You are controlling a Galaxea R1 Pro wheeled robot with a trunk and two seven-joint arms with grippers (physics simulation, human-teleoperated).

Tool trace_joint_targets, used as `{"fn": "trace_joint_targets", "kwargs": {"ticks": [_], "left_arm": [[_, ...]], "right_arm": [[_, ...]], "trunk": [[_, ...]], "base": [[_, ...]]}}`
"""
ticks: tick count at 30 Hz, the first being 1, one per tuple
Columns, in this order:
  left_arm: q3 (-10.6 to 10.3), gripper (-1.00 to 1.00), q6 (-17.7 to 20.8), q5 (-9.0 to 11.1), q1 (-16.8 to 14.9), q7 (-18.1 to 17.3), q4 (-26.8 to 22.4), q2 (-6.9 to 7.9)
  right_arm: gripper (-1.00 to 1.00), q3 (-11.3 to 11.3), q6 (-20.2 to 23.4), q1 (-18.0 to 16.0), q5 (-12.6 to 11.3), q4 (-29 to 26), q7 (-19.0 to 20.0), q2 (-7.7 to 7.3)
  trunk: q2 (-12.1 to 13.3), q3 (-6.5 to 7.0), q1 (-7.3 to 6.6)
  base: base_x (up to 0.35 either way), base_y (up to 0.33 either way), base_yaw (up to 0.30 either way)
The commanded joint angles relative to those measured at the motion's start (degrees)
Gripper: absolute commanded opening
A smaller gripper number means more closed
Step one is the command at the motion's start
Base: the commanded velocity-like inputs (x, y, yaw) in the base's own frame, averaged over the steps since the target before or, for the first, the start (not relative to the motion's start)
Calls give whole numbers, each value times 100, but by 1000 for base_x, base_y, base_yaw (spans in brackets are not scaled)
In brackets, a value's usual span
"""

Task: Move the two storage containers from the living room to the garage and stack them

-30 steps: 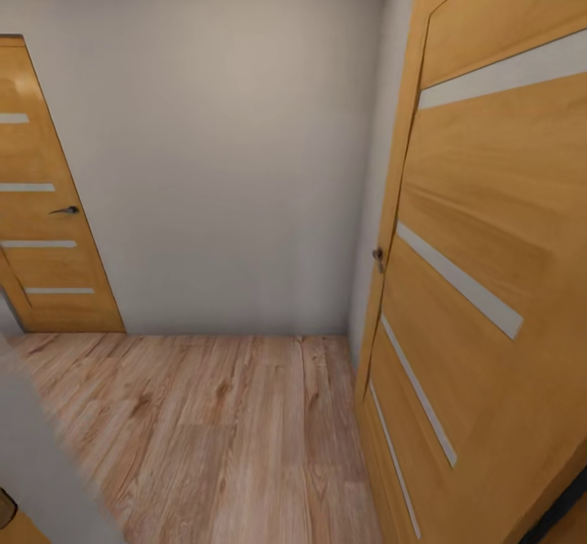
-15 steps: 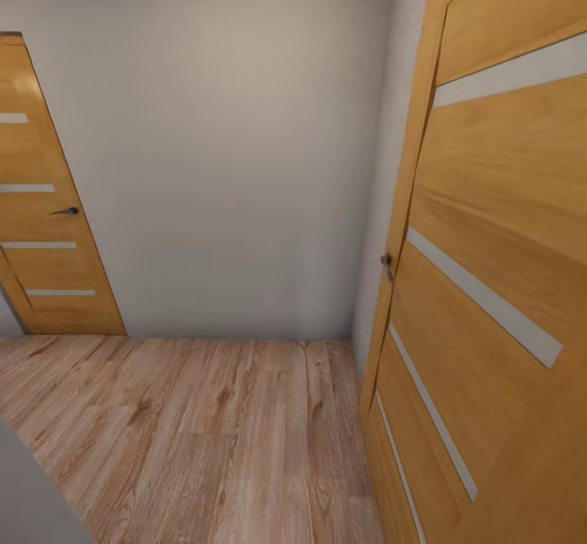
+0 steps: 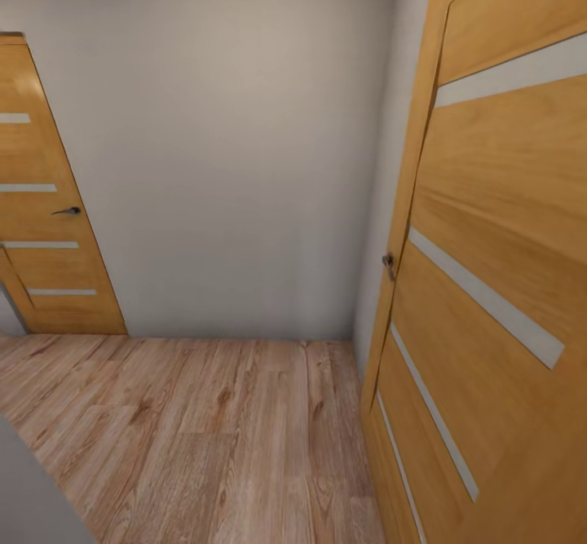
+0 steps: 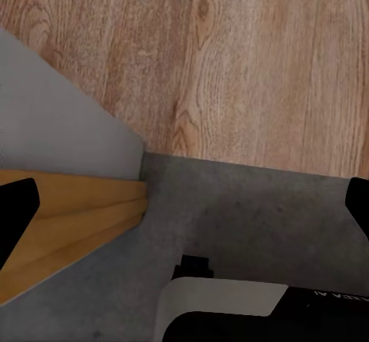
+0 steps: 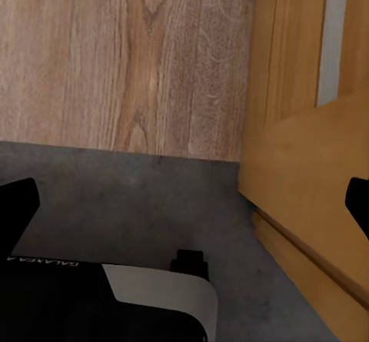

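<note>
Under us, both wrist cameras look down on the grey concrete floor [image 4: 254,204] meeting wood planks [image 3: 204,422]. Our left gripper [image 4: 184,211] has its jaws spread wide and empty; the right gripper [image 5: 184,207] is the same. A striped wooden door [image 3: 497,283] stands open close on our right, another door [image 3: 45,226] shut beside the far pale wall [image 3: 236,144]. No bins to report

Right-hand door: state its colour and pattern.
The door is orange-brown wood grain crossed by pale frosted stripes; the head view shows it best.
</note>
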Motion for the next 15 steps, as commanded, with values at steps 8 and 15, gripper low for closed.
{"fn": "trace_joint_targets", "kwargs": {"ticks": [8, 15], "left_arm": [[41, 100, -43, -19, -12, 9, 27, 1], [38, 100, -43, -19, -12, 9, 27, -6]], "right_arm": [[100, 29, -45, -13, 0, 26, 15, -2], [100, 29, -45, -10, 1, 26, 15, -5]], "trunk": [[-10, -10, 2], [-10, -10, 2]], "base": [[98, 40, 14], [143, 57, 0]]}}
